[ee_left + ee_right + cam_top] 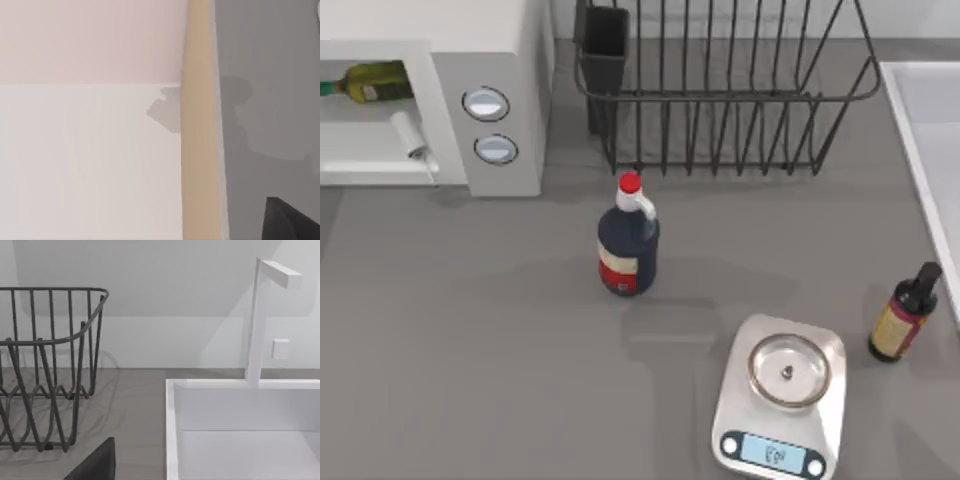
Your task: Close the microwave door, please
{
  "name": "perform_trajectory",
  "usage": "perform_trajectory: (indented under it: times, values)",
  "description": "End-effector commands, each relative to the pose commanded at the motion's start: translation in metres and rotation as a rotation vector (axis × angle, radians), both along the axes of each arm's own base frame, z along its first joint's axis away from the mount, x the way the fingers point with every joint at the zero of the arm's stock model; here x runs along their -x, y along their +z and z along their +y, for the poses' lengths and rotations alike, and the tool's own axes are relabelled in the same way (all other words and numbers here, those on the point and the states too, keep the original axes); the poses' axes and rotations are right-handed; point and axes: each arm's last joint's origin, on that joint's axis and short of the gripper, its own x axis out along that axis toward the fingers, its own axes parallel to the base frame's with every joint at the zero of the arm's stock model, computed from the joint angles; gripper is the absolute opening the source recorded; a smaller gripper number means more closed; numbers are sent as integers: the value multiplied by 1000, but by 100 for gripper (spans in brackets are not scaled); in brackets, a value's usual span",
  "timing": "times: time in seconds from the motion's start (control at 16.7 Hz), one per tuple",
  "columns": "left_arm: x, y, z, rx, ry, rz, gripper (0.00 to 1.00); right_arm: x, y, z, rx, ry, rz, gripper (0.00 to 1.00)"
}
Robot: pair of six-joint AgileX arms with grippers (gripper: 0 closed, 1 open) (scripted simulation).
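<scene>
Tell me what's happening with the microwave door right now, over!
Microwave door open. Olive-green bottle lying inside. Nothing near the door; dark jug with red cap stands clear on the table.

1. I count one microwave (440,90), at the counter's (470,350) far left corner, and one microwave door (365,160) on it, hanging open.
2. Two round knobs (486,103) sit on the microwave's front panel, one above the other.
3. Three bottles in all: one green bottle (370,82) lying inside the microwave, one dark red-capped bottle (628,245) to the right of the microwave, and one small dark bottle (903,315) far to its right.
4. One wire dish rack (730,90), just right of the microwave.
5. One kitchen scale (782,400), right of the microwave and nearer me.
6. One white sink (240,430), well right of the microwave, with one faucet (260,320).
</scene>
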Motion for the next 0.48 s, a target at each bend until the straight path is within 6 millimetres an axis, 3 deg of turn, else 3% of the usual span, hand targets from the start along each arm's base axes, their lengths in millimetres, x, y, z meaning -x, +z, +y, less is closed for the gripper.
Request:
perform_trajectory:
  times: [0.48]
  values:
    - [-1,-10,-2,25,1,9,0,0,0,0,0,0,0,100]
